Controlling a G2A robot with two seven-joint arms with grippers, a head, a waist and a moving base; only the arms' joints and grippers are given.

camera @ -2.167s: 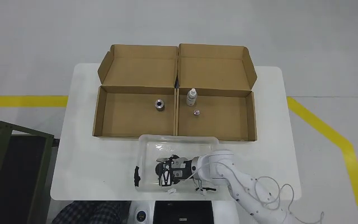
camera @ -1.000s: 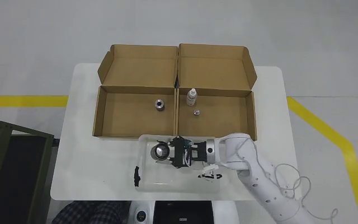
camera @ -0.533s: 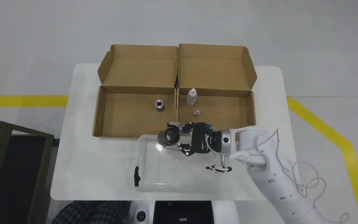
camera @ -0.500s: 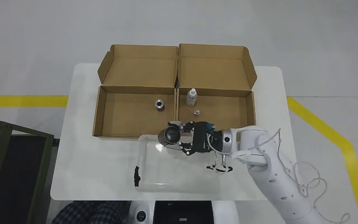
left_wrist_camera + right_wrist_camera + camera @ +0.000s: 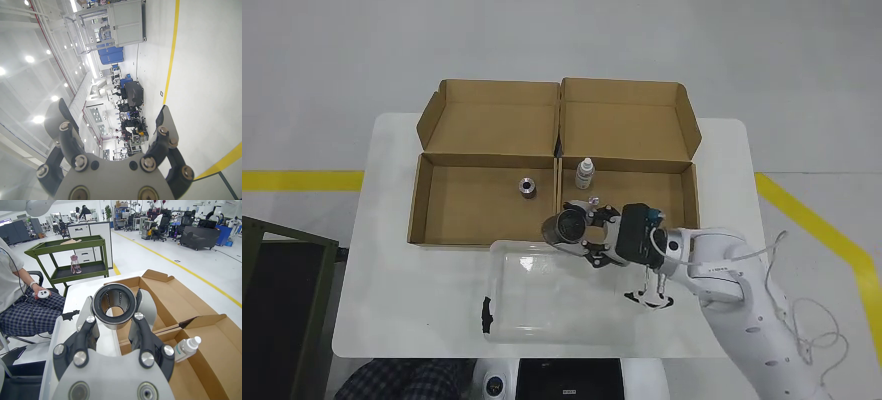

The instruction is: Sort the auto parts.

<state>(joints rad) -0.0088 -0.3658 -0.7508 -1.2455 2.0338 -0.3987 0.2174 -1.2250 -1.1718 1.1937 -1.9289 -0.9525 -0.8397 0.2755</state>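
My right gripper [image 5: 572,229] is shut on a metal linear bearing [image 5: 563,226], a hollow cylinder with a black rim [image 5: 114,319]. It hangs above the near wall where the two cardboard boxes meet. The left box [image 5: 457,205] holds a small metal cylinder [image 5: 527,186]. In the right box [image 5: 657,205] stand a white bottle [image 5: 585,173] and a small metal part [image 5: 593,202] just beyond the gripper. My left gripper [image 5: 112,106] is open with nothing between its fingers and faces the room.
A clear plastic tray [image 5: 542,300] lies in front of the boxes, with a black scrap [image 5: 485,314] at its left rim. Both box lids [image 5: 562,115] stand open at the back. A green cart [image 5: 272,290] is left of the table.
The right gripper lifted the bearing out of the clear tray and carried it away from the robot and to the right, up to the boxes' near wall.
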